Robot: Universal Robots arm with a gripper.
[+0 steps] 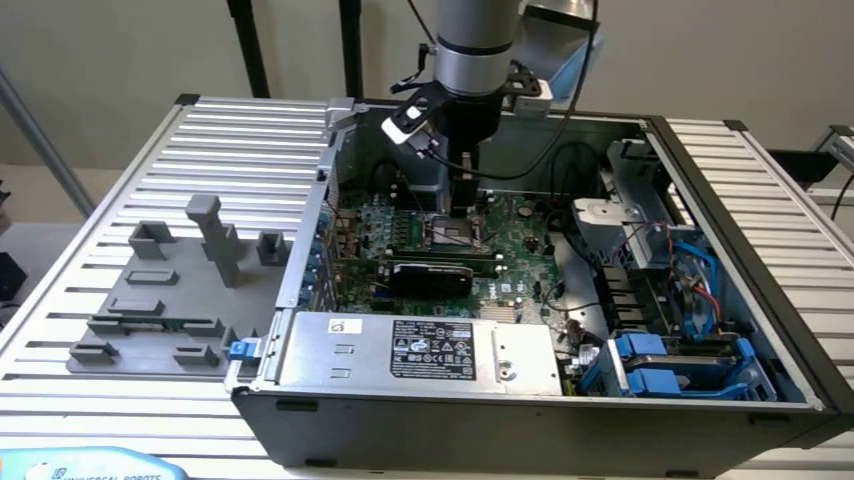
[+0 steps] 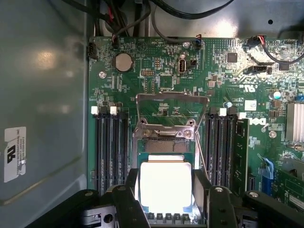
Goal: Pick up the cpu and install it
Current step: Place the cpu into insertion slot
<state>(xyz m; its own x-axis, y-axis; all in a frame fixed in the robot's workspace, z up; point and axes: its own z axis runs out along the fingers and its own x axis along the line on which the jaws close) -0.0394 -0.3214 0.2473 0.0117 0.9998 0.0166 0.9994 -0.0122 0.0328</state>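
Observation:
The cpu (image 2: 166, 183), a bright silvery-white square chip, sits between my gripper's two dark fingers (image 2: 127, 199), which press against its opposite edges. My gripper (image 2: 166, 179) holds it level, right over the open motherboard socket (image 2: 164, 142), whose metal load frame (image 2: 172, 97) is swung up and back. I cannot tell whether the chip touches the socket. In the exterior view my gripper (image 1: 461, 212) reaches straight down into the grey computer case (image 1: 534, 400), its tips at the socket (image 1: 451, 232) on the green motherboard.
Black memory slots (image 2: 109, 147) flank the socket, and a green memory stick (image 2: 240, 152) stands in one. Cables (image 2: 142, 19) run along the case wall beyond the board. On the slatted table, a grey fixture tray (image 1: 174, 290) lies at the exterior view's left.

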